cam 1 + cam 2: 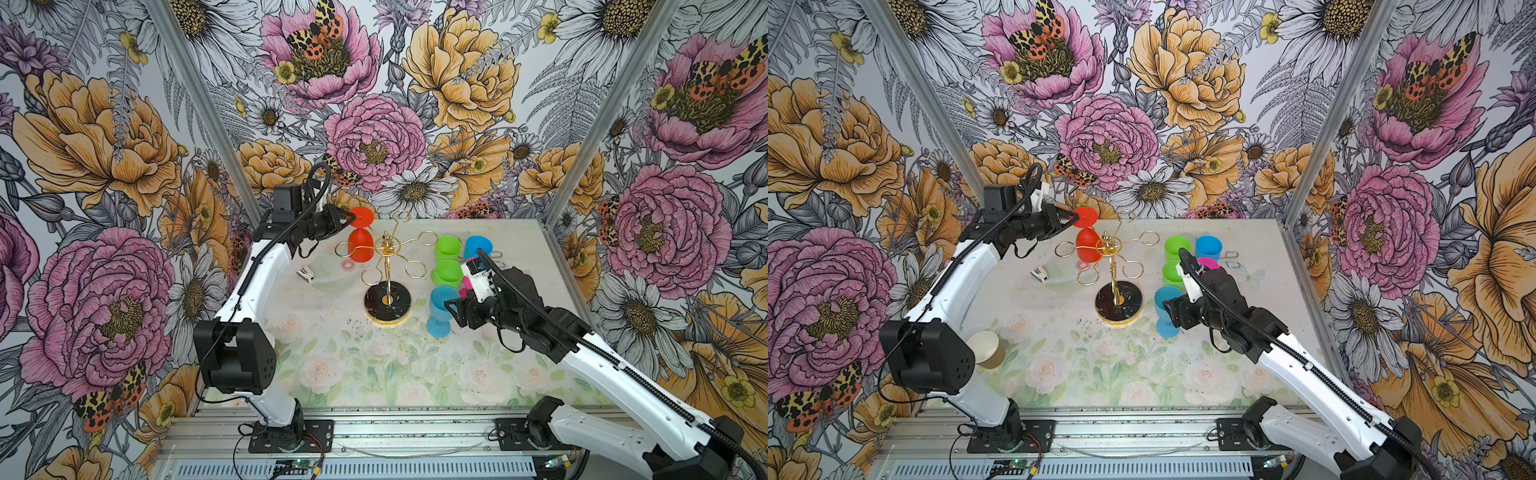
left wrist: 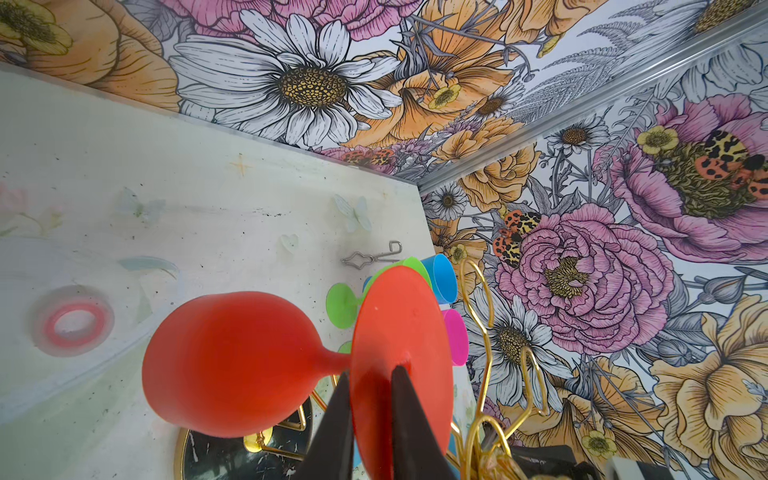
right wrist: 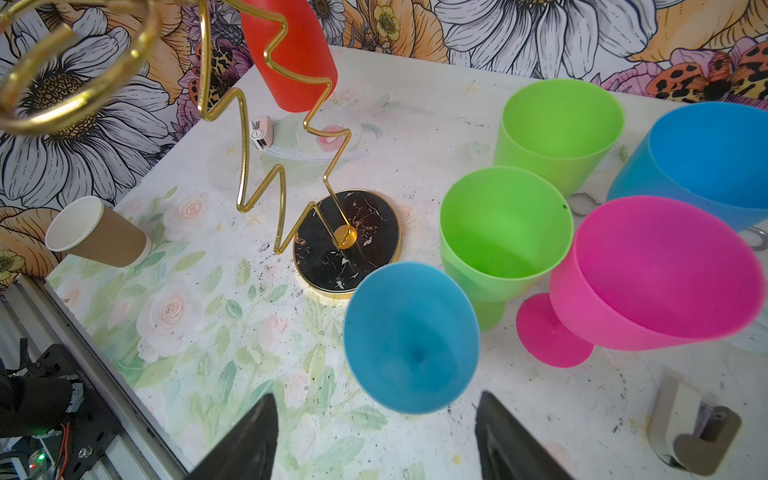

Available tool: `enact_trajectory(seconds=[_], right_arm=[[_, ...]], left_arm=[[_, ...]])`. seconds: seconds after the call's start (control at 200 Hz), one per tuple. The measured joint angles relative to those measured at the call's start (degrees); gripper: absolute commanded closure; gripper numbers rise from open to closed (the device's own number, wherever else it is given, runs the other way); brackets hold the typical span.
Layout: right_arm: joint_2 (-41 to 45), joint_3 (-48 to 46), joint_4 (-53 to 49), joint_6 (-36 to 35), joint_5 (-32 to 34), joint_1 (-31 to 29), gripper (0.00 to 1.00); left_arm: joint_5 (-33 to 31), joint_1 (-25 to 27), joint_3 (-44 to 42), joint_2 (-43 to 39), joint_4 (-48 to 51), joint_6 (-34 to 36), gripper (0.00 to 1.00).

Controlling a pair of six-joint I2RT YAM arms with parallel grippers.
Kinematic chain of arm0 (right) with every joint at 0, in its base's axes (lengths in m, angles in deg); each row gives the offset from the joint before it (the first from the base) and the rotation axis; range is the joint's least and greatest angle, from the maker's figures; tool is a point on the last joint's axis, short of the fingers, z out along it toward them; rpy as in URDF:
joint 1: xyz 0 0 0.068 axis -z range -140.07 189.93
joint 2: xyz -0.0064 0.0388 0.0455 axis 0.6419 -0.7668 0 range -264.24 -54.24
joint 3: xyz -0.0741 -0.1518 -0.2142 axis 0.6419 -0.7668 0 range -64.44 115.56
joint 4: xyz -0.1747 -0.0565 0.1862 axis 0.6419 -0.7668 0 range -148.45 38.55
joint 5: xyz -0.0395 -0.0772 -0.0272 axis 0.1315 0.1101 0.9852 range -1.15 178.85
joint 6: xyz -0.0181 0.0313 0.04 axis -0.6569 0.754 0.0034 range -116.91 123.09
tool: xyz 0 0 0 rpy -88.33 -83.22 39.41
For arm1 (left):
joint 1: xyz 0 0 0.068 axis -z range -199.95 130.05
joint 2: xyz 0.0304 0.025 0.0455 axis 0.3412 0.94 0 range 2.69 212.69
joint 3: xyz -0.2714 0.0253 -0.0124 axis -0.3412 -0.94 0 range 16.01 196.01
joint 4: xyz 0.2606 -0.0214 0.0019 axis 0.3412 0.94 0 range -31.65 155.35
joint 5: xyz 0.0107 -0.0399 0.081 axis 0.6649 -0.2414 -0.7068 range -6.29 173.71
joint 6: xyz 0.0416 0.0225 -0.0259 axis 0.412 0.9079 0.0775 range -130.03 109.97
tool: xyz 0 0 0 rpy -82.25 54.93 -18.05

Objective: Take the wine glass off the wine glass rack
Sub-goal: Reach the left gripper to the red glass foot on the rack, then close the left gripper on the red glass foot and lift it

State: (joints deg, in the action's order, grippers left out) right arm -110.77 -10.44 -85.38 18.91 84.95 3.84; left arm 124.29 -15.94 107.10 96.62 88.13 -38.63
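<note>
Left wrist view: the left arm's jaws are closing edge-on across the flat round foot of the red plastic wine glass. The glass hangs bowl-down from a loop arm on the far-left side of the gold wire wine glass rack, mid-table. Gripping the foot makes sense, I judge, because it sits above the wire and gives a hold for sliding the stem out through the loop's gap. Five other plastic glasses in green, blue and pink stand upright to the right of the rack, apparently unloaded. The right arm's jaws are spread wide and empty just beside the nearest blue glass, clear of the rack.
</note>
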Motion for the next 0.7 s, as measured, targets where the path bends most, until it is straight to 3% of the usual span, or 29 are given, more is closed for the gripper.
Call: enact_trajectory(seconds=[0.701], right_arm=[[0.00,-1.07,0.39,1.14,0.00,0.00,0.24]], left_arm=[[1.51,0.00,-0.02,-3.10,-0.42,-2.60,0.98]])
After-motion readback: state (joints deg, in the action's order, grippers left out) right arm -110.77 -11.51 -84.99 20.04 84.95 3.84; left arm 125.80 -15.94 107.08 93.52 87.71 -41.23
